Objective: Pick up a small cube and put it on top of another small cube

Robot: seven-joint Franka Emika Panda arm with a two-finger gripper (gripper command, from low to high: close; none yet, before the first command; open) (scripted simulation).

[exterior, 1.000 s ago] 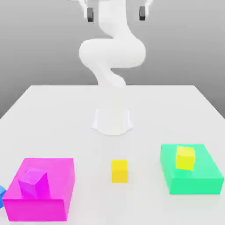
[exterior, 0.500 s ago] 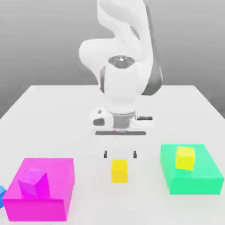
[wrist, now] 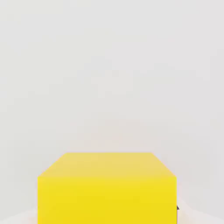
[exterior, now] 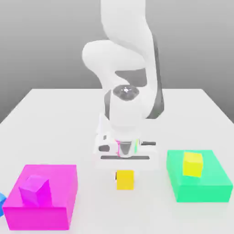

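The pincer (exterior: 124, 172) is clenched on the golden-yellow cube (exterior: 124, 179), low on the white counter (exterior: 55, 119). Rigid, light and smooth-faced, it seems best pinched on opposite flat sides. The lemon-yellow cube (exterior: 192, 164) sits at three o'clock on a green block (exterior: 215, 183).

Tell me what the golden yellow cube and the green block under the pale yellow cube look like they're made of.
Golden yellow cube: plain matte solid, perhaps plastic or painted wood; flat even colour, no gloss or grain in either view. Green block: same uniform matte look, sharp edges, no texture. Being rendered, neither material can be settled.
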